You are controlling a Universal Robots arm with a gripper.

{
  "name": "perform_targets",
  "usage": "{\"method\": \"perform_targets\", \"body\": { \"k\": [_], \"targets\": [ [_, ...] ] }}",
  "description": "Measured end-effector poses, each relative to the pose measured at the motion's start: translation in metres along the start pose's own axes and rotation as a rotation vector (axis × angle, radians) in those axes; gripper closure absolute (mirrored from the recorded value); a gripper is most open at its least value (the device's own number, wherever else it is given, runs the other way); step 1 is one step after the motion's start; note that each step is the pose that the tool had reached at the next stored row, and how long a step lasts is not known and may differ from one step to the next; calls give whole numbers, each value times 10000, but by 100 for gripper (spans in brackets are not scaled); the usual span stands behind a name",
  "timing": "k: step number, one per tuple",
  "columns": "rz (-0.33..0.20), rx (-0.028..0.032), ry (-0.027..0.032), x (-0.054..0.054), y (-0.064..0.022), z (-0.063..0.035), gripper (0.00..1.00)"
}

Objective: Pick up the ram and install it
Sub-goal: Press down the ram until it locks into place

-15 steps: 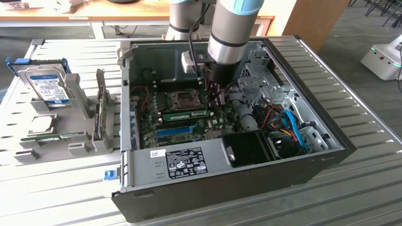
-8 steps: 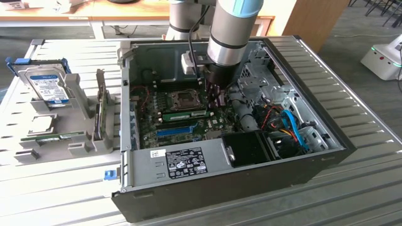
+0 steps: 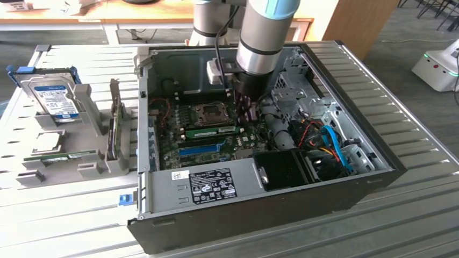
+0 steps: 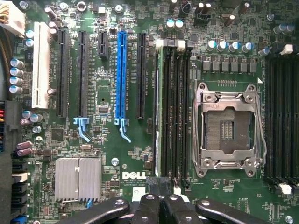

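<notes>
A ribbed metal tabletop [image 3: 409, 209] carries an open computer case [image 3: 237, 226] across its middle. Wooden desks [image 3: 165, 12] and grey floor [image 3: 398, 32] lie beyond its far edge. The ram [image 3: 215, 130] stands in a motherboard slot inside the case, with the gripper [image 3: 248, 110] close above it, jaws closed together.

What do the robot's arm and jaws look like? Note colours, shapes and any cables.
The arm is a smooth silver-grey cylinder with a light-blue joint cap, then a black wrist. A black cable runs down beside it, past a pale boxy fitting. The jaws are black, with bar links and round silver pivot pins.
</notes>
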State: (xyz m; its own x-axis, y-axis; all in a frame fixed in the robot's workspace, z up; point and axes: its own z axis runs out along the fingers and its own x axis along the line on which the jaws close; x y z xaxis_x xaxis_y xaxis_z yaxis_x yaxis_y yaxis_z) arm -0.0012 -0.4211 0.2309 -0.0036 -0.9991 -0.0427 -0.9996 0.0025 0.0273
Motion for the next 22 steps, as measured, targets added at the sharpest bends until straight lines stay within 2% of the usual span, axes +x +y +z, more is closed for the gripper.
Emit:
{"method": "perform_targets", "body": {
  "k": [22],
  "targets": [
    [0,-1,2,-7,-1,45,89]
  ]
}}
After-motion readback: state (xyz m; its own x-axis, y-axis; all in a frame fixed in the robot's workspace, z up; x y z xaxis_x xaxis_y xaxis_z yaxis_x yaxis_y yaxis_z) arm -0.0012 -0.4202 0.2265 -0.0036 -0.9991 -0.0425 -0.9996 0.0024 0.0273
